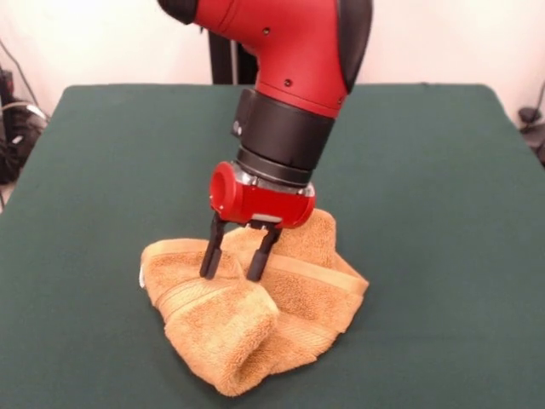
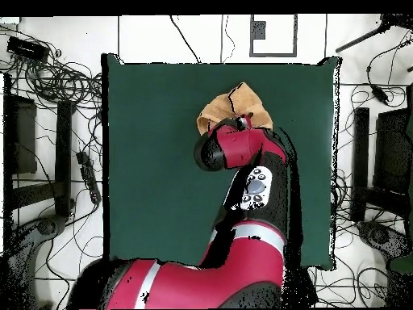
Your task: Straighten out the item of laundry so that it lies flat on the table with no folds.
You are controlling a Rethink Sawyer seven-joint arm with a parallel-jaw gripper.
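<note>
Towel [image 1: 255, 302] sits bunched on table [image 1: 426, 213], right under gripper [image 1: 238, 273], w/ a rolled fold sticking out just in front of it. Gripper's fingers are spread apart, tips on the cloth, nothing pinched yet, prob. placed to catch an upper layer & pull folds out.

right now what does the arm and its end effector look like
The arm is glossy red with black joint sections. A black cylindrical wrist leads to a red rounded housing. The end effector has two slim black fingers. Overhead, a grey button panel shows on the arm.
</note>
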